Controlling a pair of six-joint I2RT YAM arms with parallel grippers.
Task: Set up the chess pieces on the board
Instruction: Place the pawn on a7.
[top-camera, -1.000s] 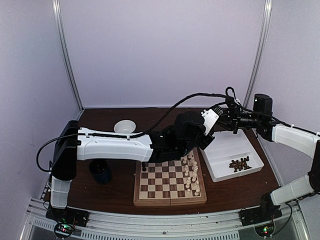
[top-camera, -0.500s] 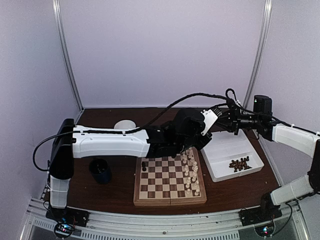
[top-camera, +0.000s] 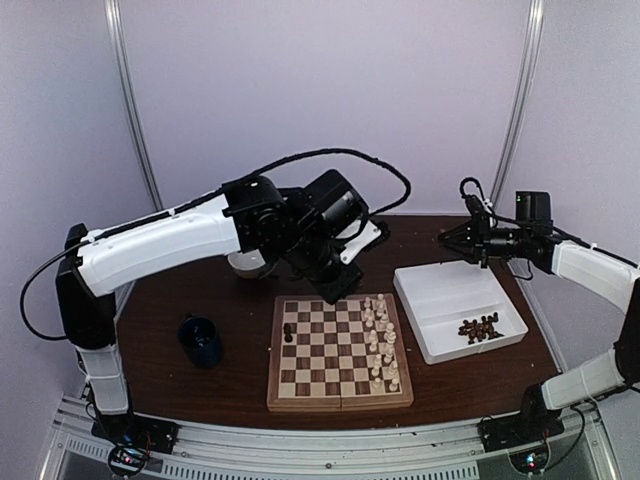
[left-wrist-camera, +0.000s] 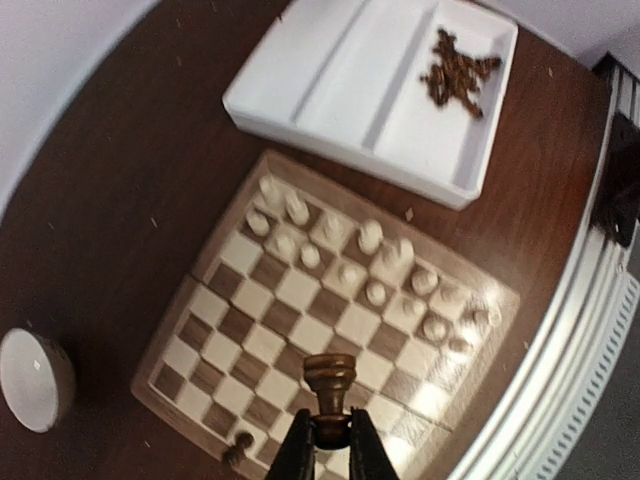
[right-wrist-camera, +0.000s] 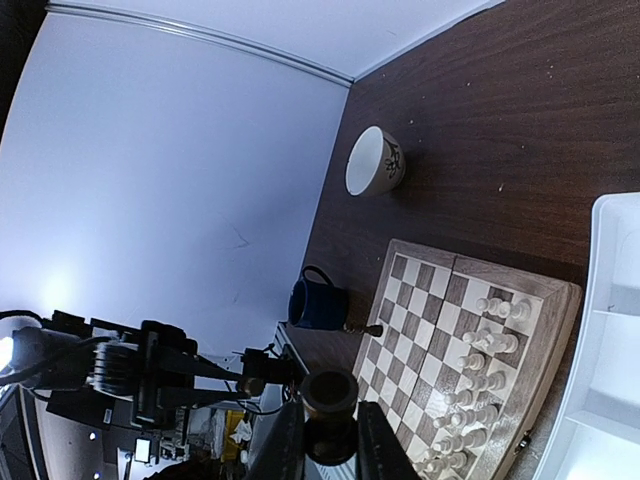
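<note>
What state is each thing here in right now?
Left tool: shut on a dark piece.
Right tool: shut on another dark piece.
Board: flat; cream pieces standing along one side, small dark piece opposite.
Tray: dark heap in one compartment only.
Mug: upright.
Bowl: upright.

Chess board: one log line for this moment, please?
left tool: holds brown piece | right tool: holds another brown piece | board: cream pieces standing, one brown | tray: brown heap

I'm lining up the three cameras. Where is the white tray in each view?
Top external: white tray at right, beside the board.
Left wrist: tray along the top, beyond the board.
Right wrist: tray cut off at the right edge.
Shared landmark: the cream pieces line the board's tray side.
</note>
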